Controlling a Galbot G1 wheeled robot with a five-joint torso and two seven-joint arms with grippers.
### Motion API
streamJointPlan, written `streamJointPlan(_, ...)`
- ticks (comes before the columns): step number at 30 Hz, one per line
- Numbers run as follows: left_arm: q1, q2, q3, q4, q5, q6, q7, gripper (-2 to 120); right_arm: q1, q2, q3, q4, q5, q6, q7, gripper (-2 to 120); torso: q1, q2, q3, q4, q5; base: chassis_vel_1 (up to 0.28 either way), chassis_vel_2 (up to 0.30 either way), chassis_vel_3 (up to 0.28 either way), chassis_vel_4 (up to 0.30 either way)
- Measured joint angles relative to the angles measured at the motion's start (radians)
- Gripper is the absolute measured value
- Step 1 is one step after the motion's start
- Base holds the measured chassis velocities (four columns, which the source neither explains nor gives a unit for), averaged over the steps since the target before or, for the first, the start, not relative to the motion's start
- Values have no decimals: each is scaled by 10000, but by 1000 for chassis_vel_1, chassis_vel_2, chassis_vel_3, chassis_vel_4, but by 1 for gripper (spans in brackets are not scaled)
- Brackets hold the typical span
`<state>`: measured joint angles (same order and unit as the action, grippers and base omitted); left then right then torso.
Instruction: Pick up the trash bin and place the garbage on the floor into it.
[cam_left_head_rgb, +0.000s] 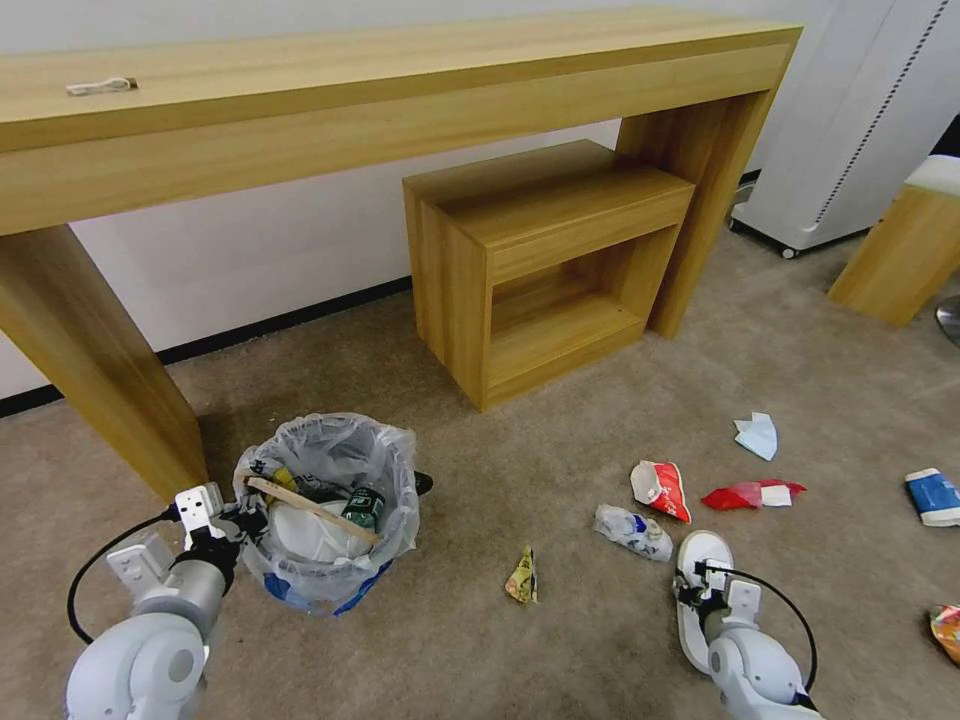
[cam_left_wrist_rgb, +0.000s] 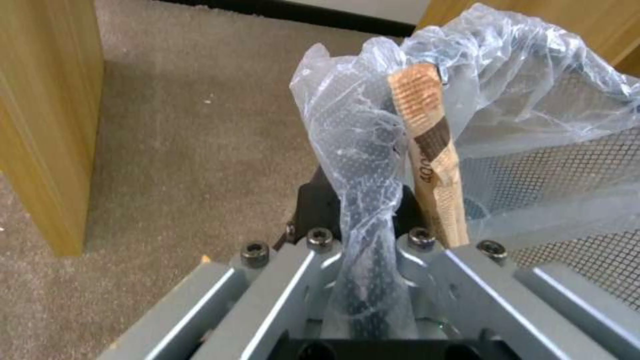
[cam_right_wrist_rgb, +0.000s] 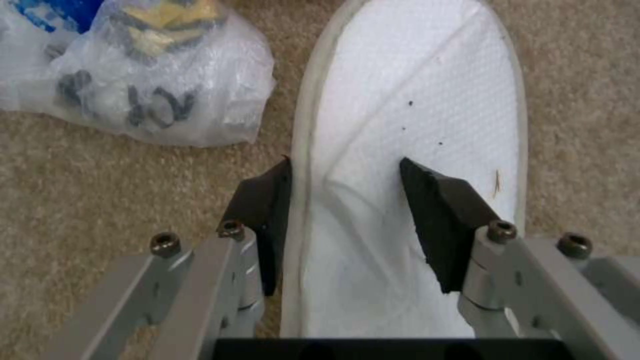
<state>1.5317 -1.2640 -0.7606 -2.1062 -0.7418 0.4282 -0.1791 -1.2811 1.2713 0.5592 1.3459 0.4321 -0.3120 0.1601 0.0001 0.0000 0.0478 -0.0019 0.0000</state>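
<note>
Left gripper (cam_left_head_rgb: 232, 522) is clamped on the rim of the trash bin (cam_left_head_rgb: 330, 510), pinching wire mesh and the plastic liner (cam_left_wrist_rgb: 363, 150) together. The rim grip leaves the bin's mouth free for drop-ins. The bin sits on the carpet (cam_left_head_rgb: 500, 650) beside the desk leg (cam_left_head_rgb: 90, 360) and already holds a wooden stick (cam_left_head_rgb: 310, 507), something white and a green bottle.

Right gripper (cam_right_wrist_rgb: 343, 200) is down over the white slipper (cam_right_wrist_rgb: 413, 125), fingers spread: one pad outside the sole's edge, the other resting on the white fabric. It straddles that edge but has not squeezed yet, probably lining up to pinch the thin side rather than span the whole width.

A crumpled plastic bag (cam_left_head_rgb: 633, 531) lies just beside the slipper's toe. More litter is still on the floor: red wrappers (cam_left_head_rgb: 752, 494), red-white packet (cam_left_head_rgb: 662, 488), light-blue mask (cam_left_head_rgb: 757, 435), blue-white cup (cam_left_head_rgb: 933, 496), small yellow wrapper (cam_left_head_rgb: 523, 577).
</note>
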Motion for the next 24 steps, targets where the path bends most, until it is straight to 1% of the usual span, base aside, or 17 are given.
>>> streamJointPlan(7, 26, -47, 33, -12, 44, -64, 23, 3, -110, -41, 81, 99, -6, 0, 26, 42, 0, 0, 0, 0, 0, 0, 0, 0, 0)
streamJointPlan(10, 39, -51, 36, -44, 59, -79, 27, 3, -135, -82, 138, 139, 4, 0, 32, 32, 0, 0, 0, 0, 0, 0, 0, 0, 0)
streamJointPlan(11, 39, -51, 36, -44, 59, -79, 27, 3, -135, -82, 138, 139, 4, 0, 32, 32, 0, 0, 0, 0, 0, 0, 0, 0, 0)
streamJointPlan(12, 44, -51, 36, -57, 61, -81, 27, 3, -142, -88, 148, 147, 5, 0, 32, 29, 0, 0, 0, 0, 0, 0, 0, 0, 0)
streamJointPlan(15, 63, -54, 26, -94, 61, -86, 27, 3, -165, -89, 157, 152, 1, 18, 32, 14, 0, 0, 0, 0, 0, 0, 0, 0, 0)
streamJointPlan(16, 63, -54, 26, -94, 61, -86, 27, 3, -165, -89, 157, 152, 1, 18, 32, 14, 0, 0, 0, 0, 0, 0, 0, 0, 0)
streamJointPlan(19, 93, -65, 5, -121, 66, -108, 27, 3, -180, -81, 158, 161, -15, 74, 36, 3, 0, 0, 0, 0, 0, 0, 0, 0, 0)
streamJointPlan(20, 93, -65, 5, -121, 66, -108, 27, 3, -180, -81, 158, 161, -15, 74, 36, 3, 0, 0, 0, 0, 0, 0, 0, 0, 0)
streamJointPlan(21, 99, -71, 0, -127, 70, -120, 27, 3, -192, -86, 158, 177, -20, 94, 37, 0, 0, 0, 0, 0, 0, 0, 0, 0, 0)
streamJointPlan(24, 113, -82, -3, -133, 86, -134, 33, 3, -232, -118, 158, 236, -24, 119, 39, 0, 0, 0, 0, 0, 0, 0, 0, 0, 0)
